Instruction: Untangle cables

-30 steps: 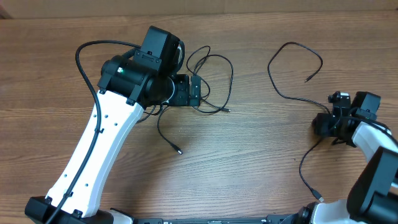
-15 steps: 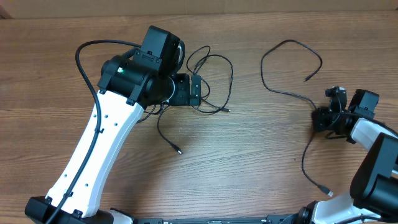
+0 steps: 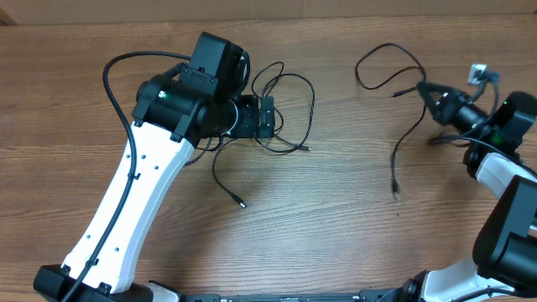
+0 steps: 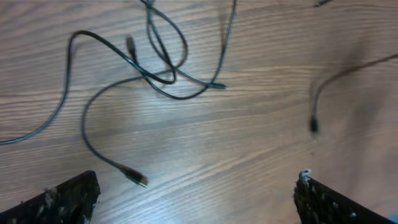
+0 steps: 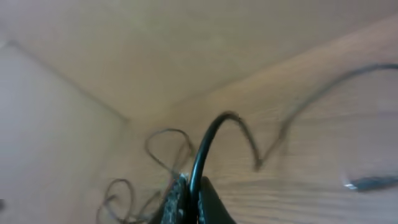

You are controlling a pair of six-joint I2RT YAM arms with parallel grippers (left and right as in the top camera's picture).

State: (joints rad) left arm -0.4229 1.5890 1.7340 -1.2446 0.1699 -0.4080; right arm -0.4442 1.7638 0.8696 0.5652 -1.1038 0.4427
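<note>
Looked down on a wood-grain table (image 3: 336, 243). Found the left arm (image 3: 126, 210) stretched from the near-left edge toward the middle, and the right arm (image 3: 512, 226) bent at the right edge. Saw the left gripper (image 3: 268, 119) spread as wide as possible, gripping nothing, high above a tangle (image 3: 289, 105) of thin black cables. Noted in the left wrist view both finger pads (image 4: 68, 199) in the lower corners, well apart, with bare wood between and crossed loops beyond. Found the right gripper (image 3: 426, 89) pinched fully shut on a separate cable (image 3: 388, 60), well apart from the tangle. Followed that cable from the grip into a loop toward the far edge, and the other way down to a blurred plug (image 3: 395, 191). Could not tell whether that plug touched the wood. Traced one loose end of the tangle to a small plug (image 3: 241, 202) lying flat.
</note>
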